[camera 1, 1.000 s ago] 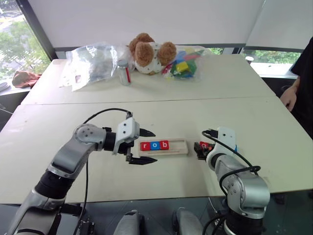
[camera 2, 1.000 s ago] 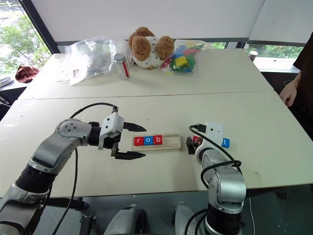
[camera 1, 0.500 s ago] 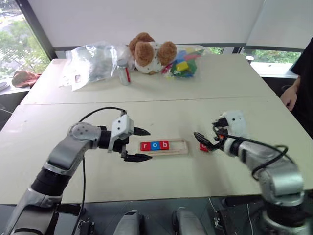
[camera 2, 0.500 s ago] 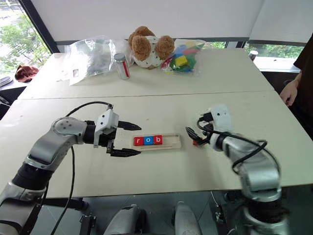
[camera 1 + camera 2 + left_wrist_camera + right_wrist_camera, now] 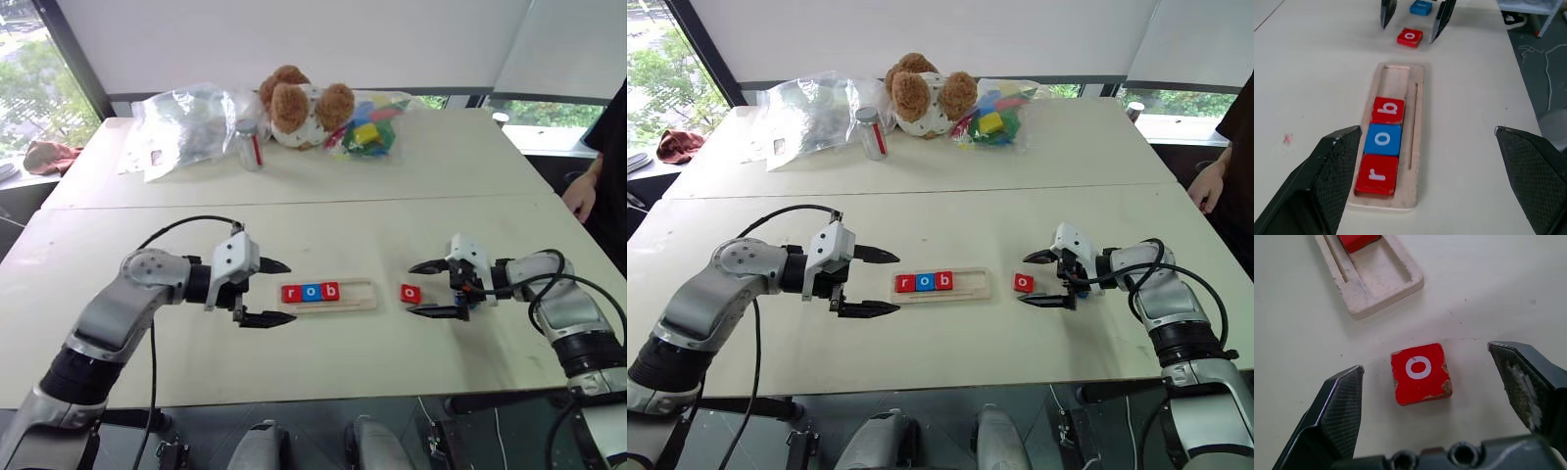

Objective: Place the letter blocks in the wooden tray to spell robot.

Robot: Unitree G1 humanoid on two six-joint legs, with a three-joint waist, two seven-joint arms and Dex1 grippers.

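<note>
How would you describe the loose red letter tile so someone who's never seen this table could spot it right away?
Find the wooden tray near the front of the white table, holding r, o, b. Just off its empty end, the loose red tile lies flat on the table, between the open fingers of the right pincer. It is red with a white o; the tray's o is blue.

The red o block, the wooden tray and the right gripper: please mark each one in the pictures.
red o block [image 5: 1420, 372], right wrist view, top face.
wooden tray [image 5: 361, 290], left eye view, bare right end.
right gripper [image 5: 418, 289], left eye view, midway between its open fingertips.
</note>
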